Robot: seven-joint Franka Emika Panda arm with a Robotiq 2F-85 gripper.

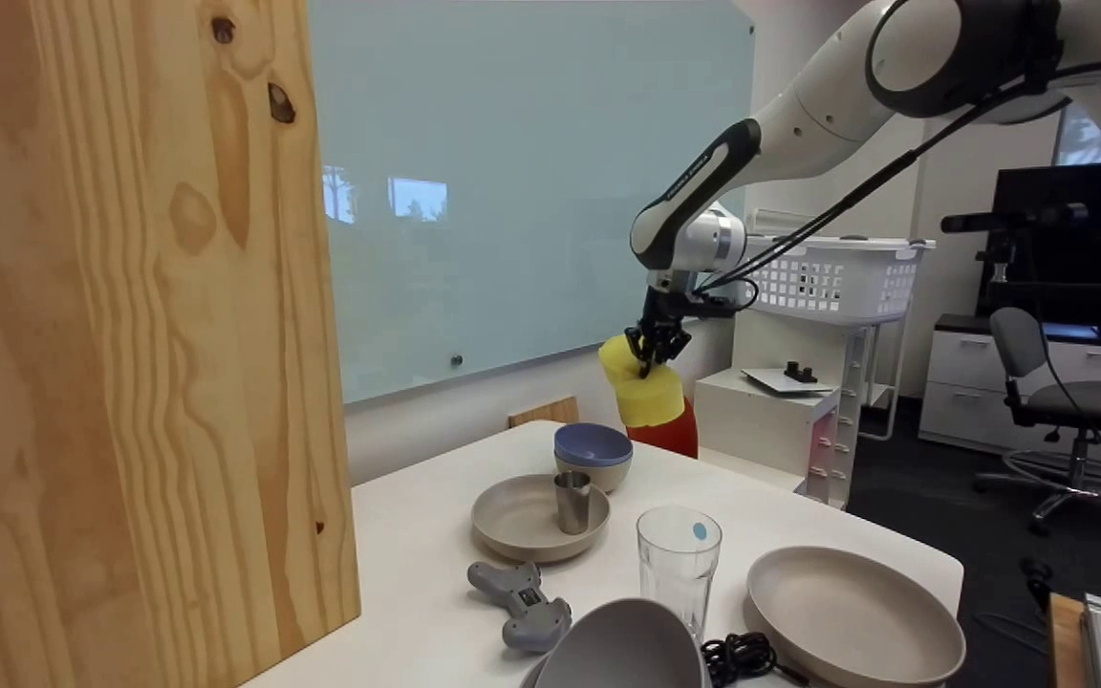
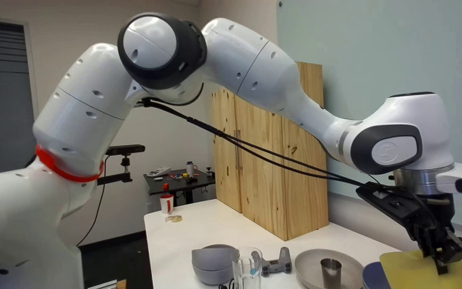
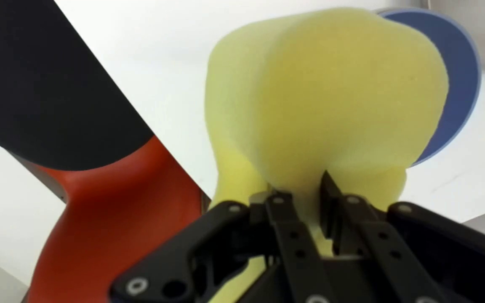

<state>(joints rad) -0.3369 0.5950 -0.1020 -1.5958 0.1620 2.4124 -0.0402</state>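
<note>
A soft yellow cloth (image 1: 649,401) hangs folded from my gripper (image 1: 651,363) beyond the far end of the white table. In the wrist view the cloth (image 3: 352,92) bulges up between the fingers of the gripper (image 3: 299,198), which are shut on it. The same yellow sheet (image 2: 409,268) spreads around the gripper (image 2: 441,263) at the lower right of an exterior view. Close to it stands a blue bowl (image 1: 593,441) nested in a beige one, partly covered by the cloth in the wrist view. Whether cloth and bowl touch, I cannot tell.
Behind the cloth is a red thing (image 3: 129,227) with a black part (image 3: 53,84). On the table are a beige dish (image 1: 503,516) holding a metal cup (image 1: 572,502), a glass (image 1: 680,564), a game controller (image 1: 527,607), a grey bowl (image 1: 622,650) and a plate (image 1: 856,616). Wooden cabinet (image 1: 178,334).
</note>
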